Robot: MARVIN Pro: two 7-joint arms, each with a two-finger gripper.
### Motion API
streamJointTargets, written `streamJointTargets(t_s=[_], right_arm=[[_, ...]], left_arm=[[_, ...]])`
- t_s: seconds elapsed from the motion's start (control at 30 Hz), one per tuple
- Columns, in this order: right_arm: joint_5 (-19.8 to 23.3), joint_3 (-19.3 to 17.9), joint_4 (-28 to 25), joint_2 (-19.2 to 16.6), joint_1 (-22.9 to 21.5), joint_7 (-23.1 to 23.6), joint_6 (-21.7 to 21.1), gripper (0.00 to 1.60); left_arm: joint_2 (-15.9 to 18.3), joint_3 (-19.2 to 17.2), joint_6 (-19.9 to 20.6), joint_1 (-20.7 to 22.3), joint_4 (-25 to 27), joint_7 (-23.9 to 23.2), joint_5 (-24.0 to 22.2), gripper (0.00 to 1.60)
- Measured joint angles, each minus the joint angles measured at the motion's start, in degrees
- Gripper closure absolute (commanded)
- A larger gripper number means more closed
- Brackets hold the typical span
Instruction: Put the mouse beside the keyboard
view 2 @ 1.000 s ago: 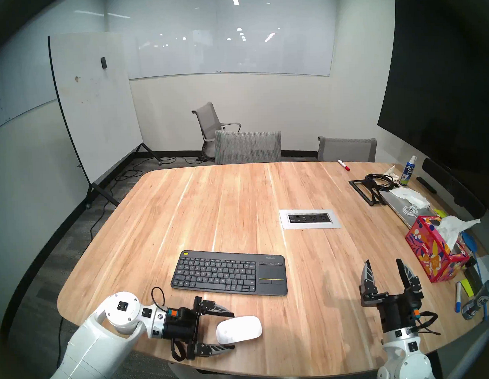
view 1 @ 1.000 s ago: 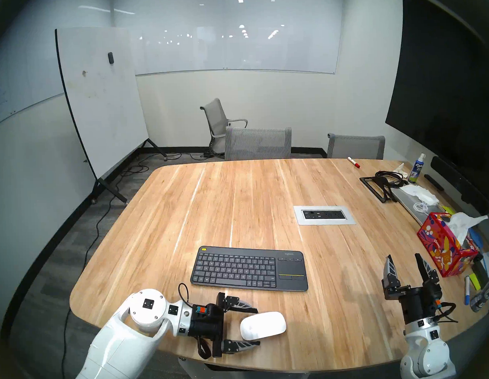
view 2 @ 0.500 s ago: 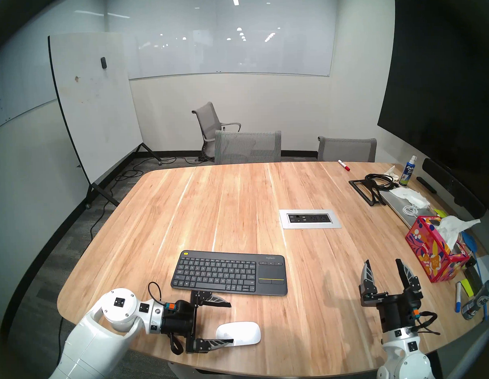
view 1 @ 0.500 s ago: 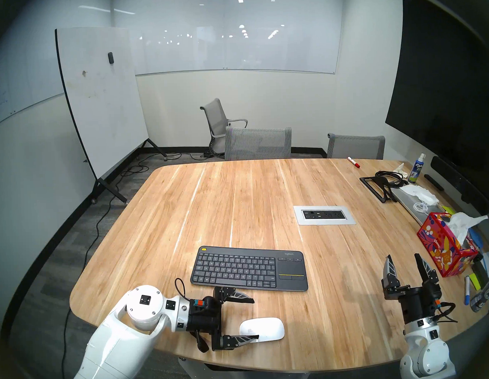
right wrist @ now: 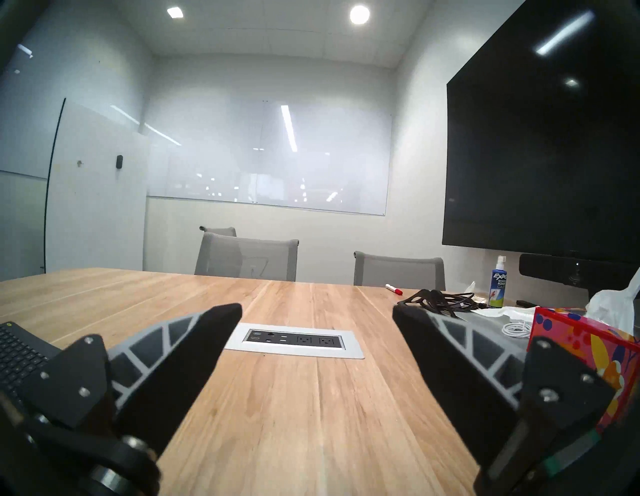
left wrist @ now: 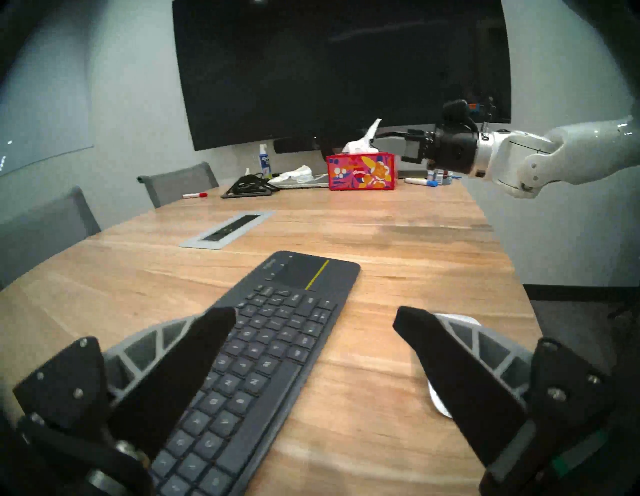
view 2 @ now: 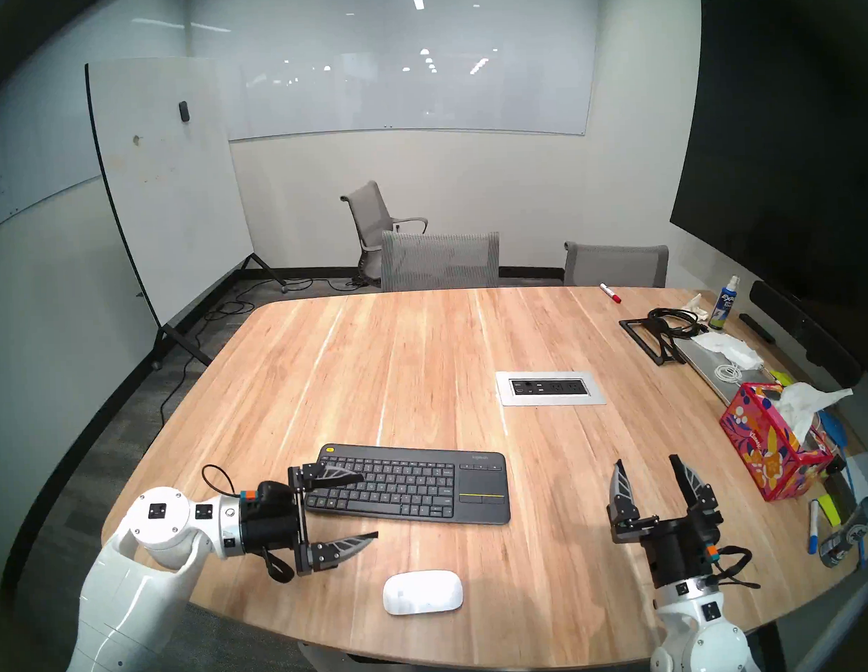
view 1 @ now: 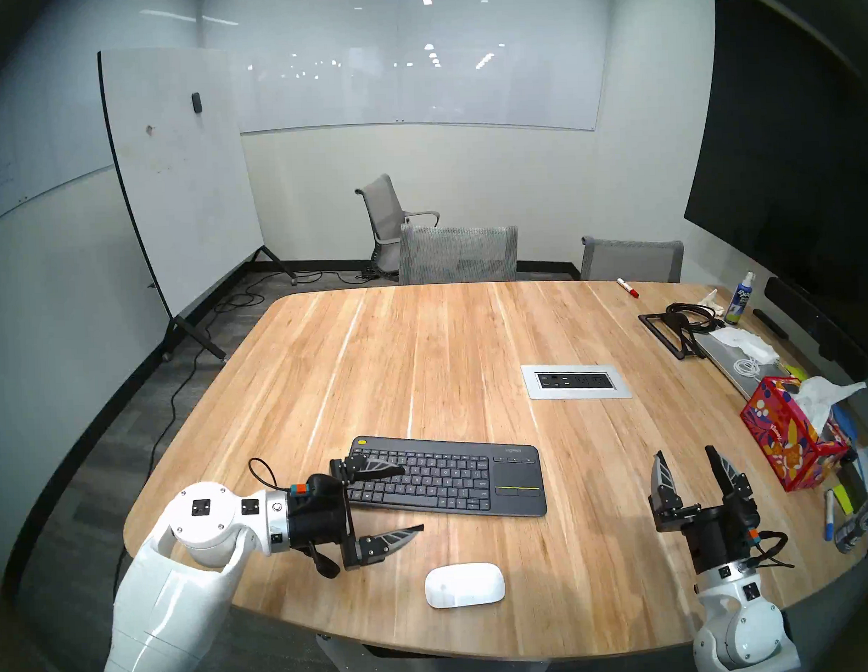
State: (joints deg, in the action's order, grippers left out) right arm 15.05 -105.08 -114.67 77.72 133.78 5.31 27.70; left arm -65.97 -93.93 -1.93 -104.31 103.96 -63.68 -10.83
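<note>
The white mouse (view 1: 464, 585) lies flat on the wooden table near its front edge, in front of the keyboard and apart from it. The dark grey keyboard (view 1: 451, 477) lies across the table's middle front. My left gripper (view 1: 412, 498) is open and empty; its far finger is over the keyboard's left end, its near finger over bare table left of the mouse. In the left wrist view the keyboard (left wrist: 277, 329) runs between the fingers, and the mouse (left wrist: 438, 398) is mostly hidden behind the right finger. My right gripper (view 1: 685, 451) is open and empty, right of the keyboard.
A silver-framed socket panel (view 1: 575, 381) is set in the table behind the keyboard. A red tissue box (view 1: 789, 438), markers (view 1: 828, 511) and cables crowd the right edge. Bare wood lies between the keyboard and my right gripper.
My left gripper opened off the mouse, leaving it flat on the table, then rose and moved forward and to the left over the keyboard's left end. My right gripper shifted slightly left.
</note>
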Motion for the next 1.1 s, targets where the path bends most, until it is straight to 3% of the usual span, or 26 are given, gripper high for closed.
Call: streamJointTargets(t_s=[0.2, 0.33, 0.8, 1.1], right_arm=[[-1.41, 1.52, -0.38, -0.05, -1.16, 0.08, -1.60, 0.00], [-2.35, 2.48, -0.74, -0.06, -2.05, -0.15, -2.70, 0.00], [-6.08, 6.27, -2.80, -0.29, -4.85, -1.09, -5.77, 0.00], [-10.19, 9.32, -3.19, -1.44, -6.70, 0.13, -7.15, 0.00]], left_arm=[[-1.61, -6.16, 0.94, -1.06, 1.31, 5.35, -1.94, 0.00], [-3.66, -8.41, 1.39, -1.28, 2.14, 9.67, -2.51, 0.00], [-13.01, -11.18, -0.33, -0.68, 4.77, 24.96, -2.21, 0.00], [-16.14, -10.29, -1.33, -1.76, 6.13, 30.30, 0.33, 0.00]])
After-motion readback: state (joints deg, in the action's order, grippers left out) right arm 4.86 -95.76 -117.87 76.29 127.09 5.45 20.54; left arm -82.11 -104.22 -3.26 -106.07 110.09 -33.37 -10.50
